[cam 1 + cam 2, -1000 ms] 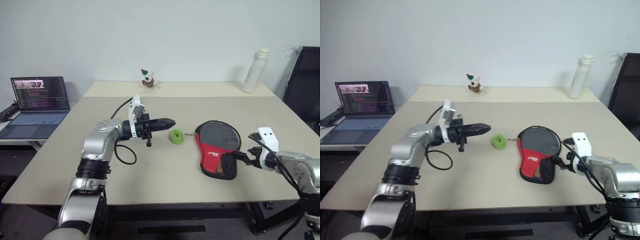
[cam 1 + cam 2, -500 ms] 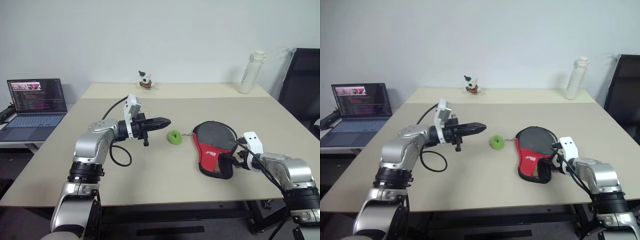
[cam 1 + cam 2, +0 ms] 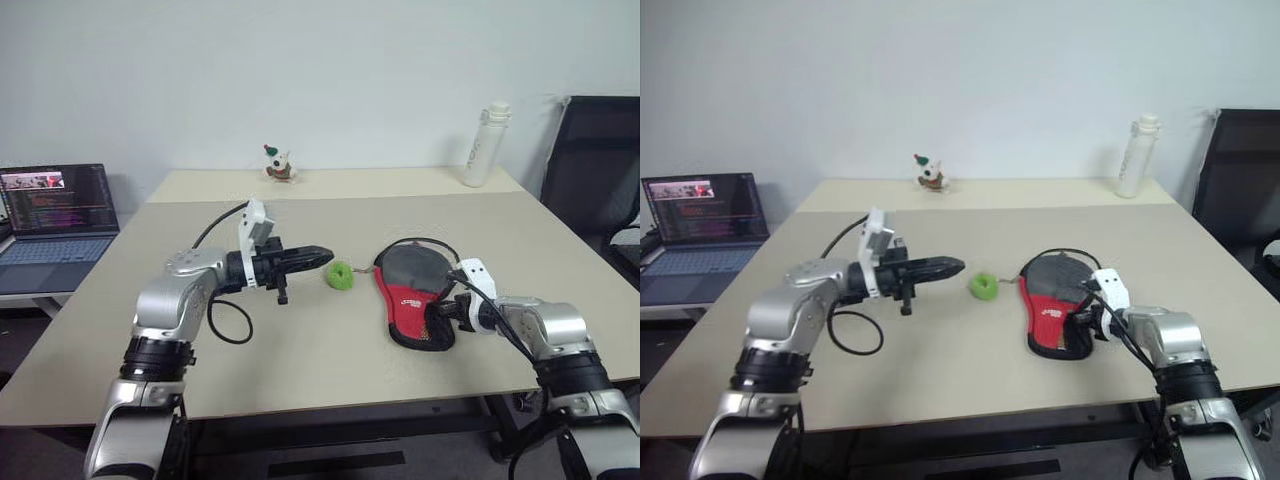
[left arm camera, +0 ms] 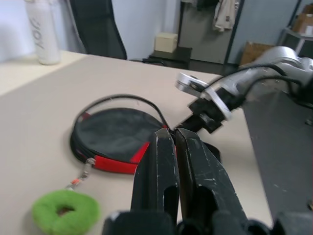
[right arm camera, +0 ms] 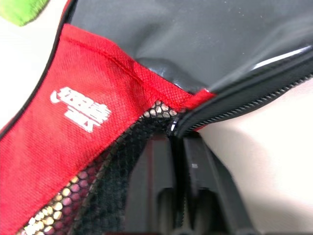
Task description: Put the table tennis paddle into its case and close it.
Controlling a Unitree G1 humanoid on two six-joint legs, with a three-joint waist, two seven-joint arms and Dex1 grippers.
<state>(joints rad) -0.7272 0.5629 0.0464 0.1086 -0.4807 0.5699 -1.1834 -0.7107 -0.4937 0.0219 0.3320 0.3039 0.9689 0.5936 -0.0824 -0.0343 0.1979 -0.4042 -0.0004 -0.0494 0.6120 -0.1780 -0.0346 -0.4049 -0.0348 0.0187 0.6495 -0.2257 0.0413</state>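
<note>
Right wrist view: right gripper [image 5: 177, 147] pinched on case [image 5: 73, 132].

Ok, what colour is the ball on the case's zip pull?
Green ball, clearest in the left wrist view.

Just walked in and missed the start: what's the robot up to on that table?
It is working on a paddle-shaped case lying flat on the table. The right gripper is shut at the case's narrow mesh end, right by the zipper; it is pinching the case. The left gripper is shut on nothing, held above the table and pointing at the green ball on the zip pull.
</note>
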